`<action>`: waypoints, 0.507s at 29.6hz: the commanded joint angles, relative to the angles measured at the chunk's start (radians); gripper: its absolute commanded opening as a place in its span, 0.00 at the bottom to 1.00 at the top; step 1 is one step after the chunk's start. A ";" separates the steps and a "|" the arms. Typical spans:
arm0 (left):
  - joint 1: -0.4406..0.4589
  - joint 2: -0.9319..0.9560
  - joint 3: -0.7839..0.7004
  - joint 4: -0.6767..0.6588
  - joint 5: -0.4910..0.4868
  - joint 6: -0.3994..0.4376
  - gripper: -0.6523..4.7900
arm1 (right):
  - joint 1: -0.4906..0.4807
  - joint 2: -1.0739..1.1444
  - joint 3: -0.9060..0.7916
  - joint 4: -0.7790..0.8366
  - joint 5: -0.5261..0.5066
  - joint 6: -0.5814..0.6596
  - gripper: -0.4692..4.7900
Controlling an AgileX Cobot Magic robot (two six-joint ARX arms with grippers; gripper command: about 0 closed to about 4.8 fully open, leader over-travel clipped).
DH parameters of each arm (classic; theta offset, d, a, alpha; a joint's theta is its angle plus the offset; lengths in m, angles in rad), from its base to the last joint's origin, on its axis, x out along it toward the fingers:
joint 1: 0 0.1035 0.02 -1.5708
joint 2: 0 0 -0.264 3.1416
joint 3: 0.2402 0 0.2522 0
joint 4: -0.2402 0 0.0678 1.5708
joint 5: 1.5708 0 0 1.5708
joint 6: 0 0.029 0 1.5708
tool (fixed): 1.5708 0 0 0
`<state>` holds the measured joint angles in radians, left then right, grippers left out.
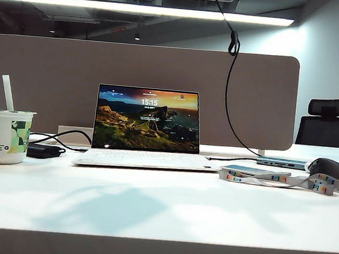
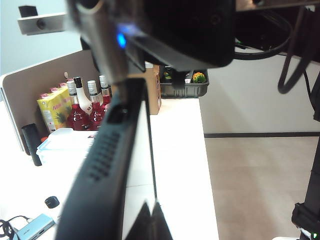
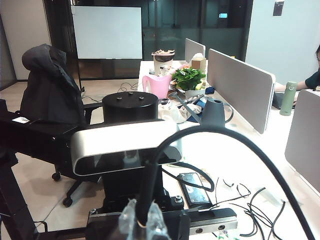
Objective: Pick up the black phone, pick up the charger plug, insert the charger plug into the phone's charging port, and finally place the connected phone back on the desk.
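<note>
The black phone [image 2: 102,165] appeared edge-on in the left wrist view as a long, dark, blurred slab with a row of small holes along its narrow edge. An oblong recess, the charging port [image 2: 118,115], lay just beyond them. The phone was raised above the desk [image 2: 175,165], held close along the left pincer [image 2: 151,222], whose jaws were together and clamped on it. A black housing with a blue light [image 2: 185,30] crowded the phone's far end and hid what met the port. Red bottles [image 2: 82,107] stood on the desk behind.

In the right wrist view the right pincer [image 3: 141,222] was closed on the black cable [image 3: 235,140], which rose from between pale wrapped fingertips [image 3: 127,220] and arched away. The charger plug tip could not be made out. A silver camera bar [image 3: 125,145] stood directly in front.

In the exterior view a laptop [image 1: 147,122] stood at centre frame, a paper cup [image 1: 6,135] and power brick [image 1: 42,151] at left, and a pale slab with lanyard [image 1: 255,171] at right, before the divider panel [image 1: 55,75].
</note>
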<state>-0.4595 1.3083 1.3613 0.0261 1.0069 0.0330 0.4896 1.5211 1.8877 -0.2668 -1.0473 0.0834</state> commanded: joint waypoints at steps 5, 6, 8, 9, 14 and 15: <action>-0.001 -0.008 0.008 0.035 0.007 0.006 0.11 | 0.004 -0.005 0.005 0.032 0.002 0.003 0.09; -0.001 -0.008 0.008 0.035 0.007 0.012 0.11 | 0.005 -0.004 0.005 0.032 0.002 0.003 0.09; -0.001 -0.008 0.008 0.035 0.007 0.012 0.11 | 0.005 -0.004 0.005 0.032 0.001 0.003 0.09; -0.001 -0.008 0.008 0.035 0.007 0.012 0.11 | 0.005 -0.004 0.005 0.032 0.001 0.003 0.09; -0.001 -0.008 0.008 0.035 0.007 0.012 0.11 | 0.006 -0.004 0.003 0.028 0.001 0.002 0.09; -0.001 -0.008 0.008 0.035 0.007 0.012 0.11 | 0.006 -0.004 0.003 0.028 0.001 0.002 0.09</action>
<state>-0.4591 1.3083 1.3613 0.0261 1.0069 0.0372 0.4942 1.5215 1.8877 -0.2523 -1.0473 0.0849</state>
